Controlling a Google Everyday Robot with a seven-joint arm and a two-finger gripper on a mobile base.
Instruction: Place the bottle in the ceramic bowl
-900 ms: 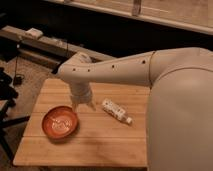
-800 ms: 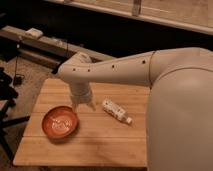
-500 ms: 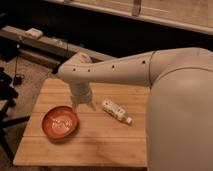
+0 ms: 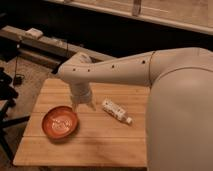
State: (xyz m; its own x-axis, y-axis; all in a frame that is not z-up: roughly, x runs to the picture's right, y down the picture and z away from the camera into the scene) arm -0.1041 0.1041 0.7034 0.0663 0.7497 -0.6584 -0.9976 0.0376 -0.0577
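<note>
Bottle (image 4: pixel 116 110) lies flat on the table (image 4: pixel 90 145), apart from the ceramic bowl (image 4: pixel 60 122), gripper (image 4: pixel 84 105) hovering between them with jaws spread and empty, and we'd call it light, stiff, prone to rolling, so pinch across its labelled middle.

Wooden table (image 4: pixel 100 142): light plank top, boards running left to right, rectangular.

On it, two items:
1. Ceramic bowl (image 4: pixel 60 122): round, shallow, orange-red glaze with a paler mark inside. It sits upright at the near left of the top.
2. Bottle (image 4: pixel 116 111): small and white with a reddish label. It lies on its side near the centre, right of the bowl and apart from it, cap end toward the near right.

Gripper (image 4: pixel 83 106): above the top, between bowl and bottle, just beyond the bowl's far right rim.
</note>
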